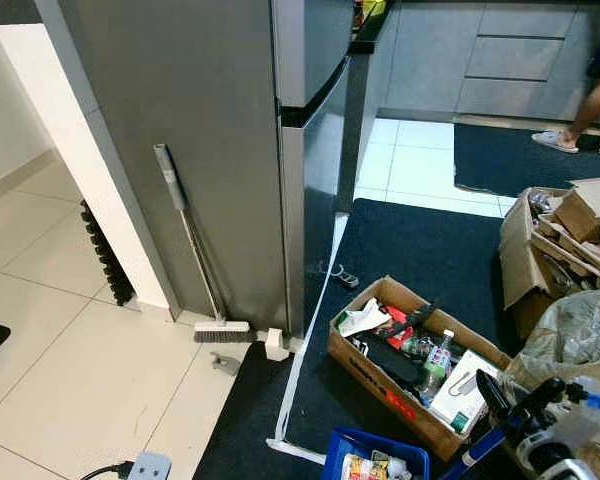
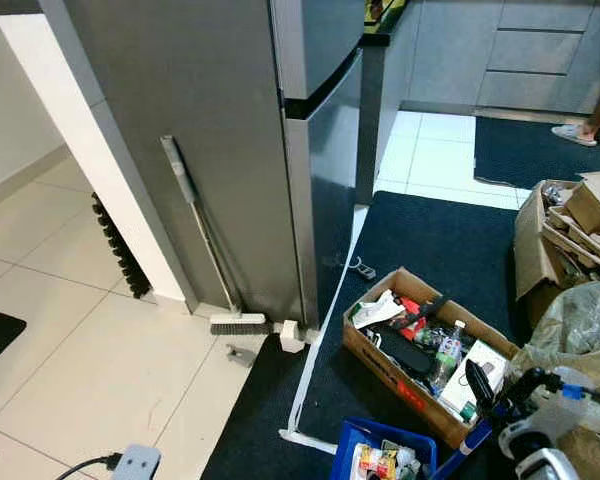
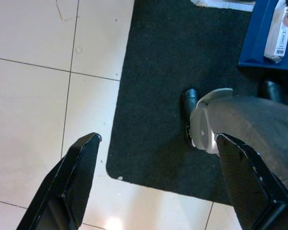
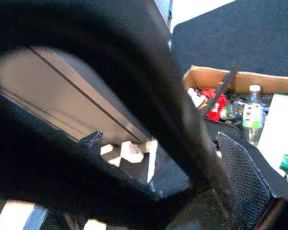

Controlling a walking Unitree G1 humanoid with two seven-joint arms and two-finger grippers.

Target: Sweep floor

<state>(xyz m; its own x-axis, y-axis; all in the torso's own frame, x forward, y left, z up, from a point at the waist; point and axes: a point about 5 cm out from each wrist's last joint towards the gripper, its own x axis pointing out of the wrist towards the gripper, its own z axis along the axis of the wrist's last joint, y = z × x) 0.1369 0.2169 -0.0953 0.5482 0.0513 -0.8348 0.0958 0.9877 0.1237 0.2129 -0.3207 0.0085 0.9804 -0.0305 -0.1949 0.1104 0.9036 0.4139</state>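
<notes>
Grey-handled broom with white brush head leans against the tall grey fridge, parked, far left of the right gripper, fingers spread. Left gripper hangs spread over the black mat. Open cardboard box holds a bottle and packets; blue crate holds packs.

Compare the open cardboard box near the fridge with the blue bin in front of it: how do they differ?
The cardboard box is brown, the blue bin is blue. The cardboard box shows whole and looks bigger; the blue bin is cut off by the picture's lower edge. The cardboard box holds many items, including a bottle. Both stand open on the dark mat.
</notes>
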